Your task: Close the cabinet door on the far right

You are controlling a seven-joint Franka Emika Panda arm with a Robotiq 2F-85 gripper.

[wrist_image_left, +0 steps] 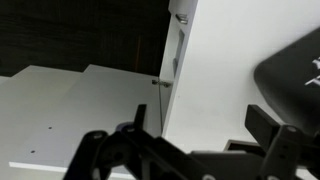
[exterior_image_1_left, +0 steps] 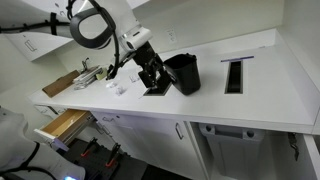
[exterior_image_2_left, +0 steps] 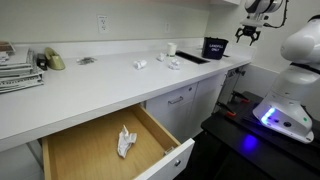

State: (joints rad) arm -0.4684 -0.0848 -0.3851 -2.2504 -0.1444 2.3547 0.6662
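White kitchen counter (exterior_image_1_left: 255, 95) runs across both exterior views, with base cabinets under it. The door (exterior_image_1_left: 303, 152) is below the counter's far end, at the lower corner of an exterior view. It seems to be swung out with its edge toward the camera, though the frame is too small to be sure. At its 9 o'clock is a wide opening (exterior_image_1_left: 235, 150) with grey contents inside.

The gripper (exterior_image_1_left: 150, 78) hangs above the counter, well apart from the door, at about 10 o'clock from it. Its fingers (wrist_image_left: 100, 150) stand spread wide and hold nothing. In the wrist view they frame a narrow white panel edge with a thin bar, but I cannot tell whether that is the door.

A black bin (exterior_image_1_left: 184, 72) stands upright on the counter just beside the gripper, at its 3 o'clock. A dark slot (exterior_image_1_left: 233, 75) is cut into the counter farther that way. Small white bits (exterior_image_1_left: 118, 88) lie at the gripper's 8 o'clock.

A wooden drawer (exterior_image_2_left: 100, 150) is pulled out at the counter's other end, with a crumpled paper (exterior_image_2_left: 125, 141) in it.
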